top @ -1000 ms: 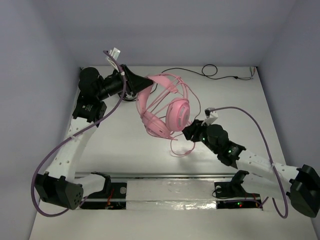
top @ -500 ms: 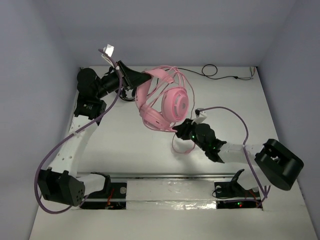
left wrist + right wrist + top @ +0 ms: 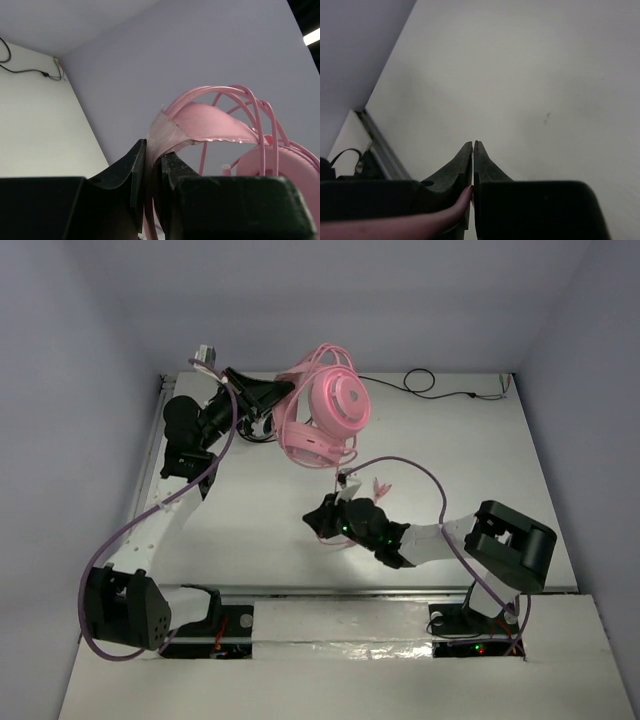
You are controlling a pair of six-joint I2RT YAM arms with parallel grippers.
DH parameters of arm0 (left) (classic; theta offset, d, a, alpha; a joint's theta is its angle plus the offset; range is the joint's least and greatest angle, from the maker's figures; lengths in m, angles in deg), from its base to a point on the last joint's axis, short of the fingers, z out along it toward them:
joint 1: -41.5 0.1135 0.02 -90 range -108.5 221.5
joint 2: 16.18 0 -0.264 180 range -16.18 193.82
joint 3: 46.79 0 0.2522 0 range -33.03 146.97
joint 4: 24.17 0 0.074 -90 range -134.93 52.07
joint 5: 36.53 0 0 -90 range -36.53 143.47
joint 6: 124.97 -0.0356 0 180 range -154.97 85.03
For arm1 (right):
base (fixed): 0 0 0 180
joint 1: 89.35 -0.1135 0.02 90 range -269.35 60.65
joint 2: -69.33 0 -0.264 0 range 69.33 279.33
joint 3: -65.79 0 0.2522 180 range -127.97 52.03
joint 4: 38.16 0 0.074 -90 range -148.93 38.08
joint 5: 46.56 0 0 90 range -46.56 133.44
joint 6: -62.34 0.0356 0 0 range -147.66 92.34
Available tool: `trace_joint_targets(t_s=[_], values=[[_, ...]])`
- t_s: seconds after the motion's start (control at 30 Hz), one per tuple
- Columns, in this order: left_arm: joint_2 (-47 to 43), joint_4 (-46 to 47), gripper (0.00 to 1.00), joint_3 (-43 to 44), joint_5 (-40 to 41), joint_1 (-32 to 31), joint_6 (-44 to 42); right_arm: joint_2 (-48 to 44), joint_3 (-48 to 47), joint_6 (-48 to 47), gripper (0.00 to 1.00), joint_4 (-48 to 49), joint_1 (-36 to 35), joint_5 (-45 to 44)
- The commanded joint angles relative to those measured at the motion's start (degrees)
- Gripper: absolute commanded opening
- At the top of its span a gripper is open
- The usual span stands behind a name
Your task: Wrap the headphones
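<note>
The pink headphones (image 3: 325, 410) hang in the air over the back of the table. My left gripper (image 3: 285, 390) is shut on their headband (image 3: 210, 122), and several turns of the thin pink cable arch over the band beside an earcup (image 3: 282, 167). The cable (image 3: 341, 472) drops from the earcups to my right gripper (image 3: 313, 519), which sits low over the middle of the table and points left. In the right wrist view the cable (image 3: 420, 220) runs in from the lower left between the jaws of the right gripper (image 3: 473, 146), which are pressed together on it.
A thin black cable (image 3: 430, 385) lies along the table's back edge. A metal rail (image 3: 350, 590) runs along the near edge and shows as the rail (image 3: 377, 142) in the right wrist view. Walls close in the back and both sides.
The right gripper has closed on the cable and swung left and lower, toward the table's middle. The left arm has shifted the headphones and turned them toward the back wall.
</note>
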Motion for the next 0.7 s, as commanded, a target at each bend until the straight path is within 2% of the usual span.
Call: trace_joint_targets(t_s=[0.0, 0.17, 0.23, 0.27, 0.4, 0.57, 0.67], values=[[-0.92, 6.86, 0.00, -0.18, 9.49, 0.78, 5.34, -0.72, -3.09, -1.41, 0.03, -2.22, -3.61, -1.50], [-2.23, 2.04, 0.00, -1.59, 19.52, 0.78, 0.25, -0.73, -5.64, -2.02, 0.02, -6.79, -7.21, 2.46], [-3.55, -0.42, 0.00, -2.12, 26.10, 0.78, -3.08, -0.81, -6.96, -2.37, 0.01, -8.81, -9.32, 1.76], [-4.08, -4.69, 0.00, -2.12, 29.09, 0.78, -5.62, -1.07, -7.40, -2.81, 0.01, -9.60, -9.94, 1.75], [-7.68, -8.94, 0.00, -4.85, 42.34, 0.26, -14.32, -5.19, -6.97, -3.08, 0.01, -12.94, -14.24, 0.88], [-8.83, -10.62, 0.00, -7.66, 49.76, -0.27, -17.68, -8.19, -6.35, -1.06, 0.01, -18.56, -20.65, -1.76], [-8.13, -12.99, 0.00, -7.48, 56.08, -4.38, -23.38, -9.24, -9.32, -1.23, 0.01, -25.04, -23.12, -3.08]])
